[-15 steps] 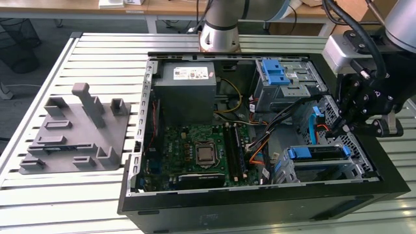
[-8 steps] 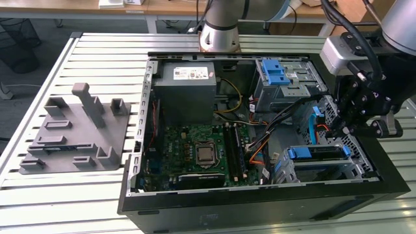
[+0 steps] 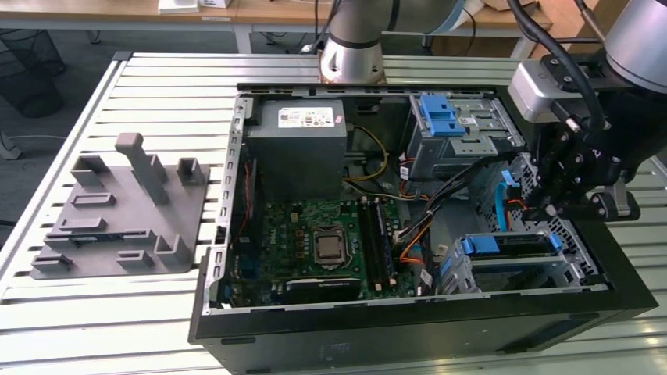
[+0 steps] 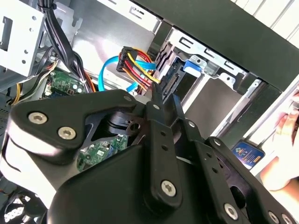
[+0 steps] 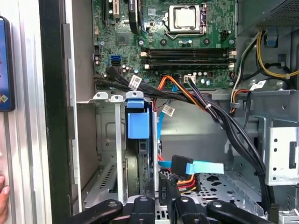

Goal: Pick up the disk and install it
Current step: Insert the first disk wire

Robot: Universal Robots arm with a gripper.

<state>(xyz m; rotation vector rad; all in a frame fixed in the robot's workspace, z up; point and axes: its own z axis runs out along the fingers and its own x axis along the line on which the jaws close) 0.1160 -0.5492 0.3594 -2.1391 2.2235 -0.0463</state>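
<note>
The jaws of the black gripper (image 5: 161, 201) stand with only a narrow gap. Beside them sits a small black plug (image 5: 163, 187) with red, orange and yellow wires. In the exterior view the gripper hangs inside the open black computer case (image 3: 417, 322), over its part on the exterior view's right.

Just beside the plug stands the disk (image 5: 138, 122), a flat silver drive with a blue plastic frame. It sits on its edge inside a silver metal cage, with the blue end of the frame facing outward. In the exterior view the disk (image 3: 505, 244) is in the case corner toward the worktop's near edge, on the exterior view's right.

A light blue flat cable (image 5: 205, 166) with a black end lies near the plug. Further off are the green motherboard (image 3: 323, 234) and the grey power-supply box (image 3: 302, 137).

The case lies on its side on the white slatted worktop (image 3: 156, 78). A grey moulded fixture plate (image 3: 120, 211) rests near the worktop's edge on the exterior view's left, well apart from the case. A person's hand (image 4: 285, 140) is near the outer wall of the case.
</note>
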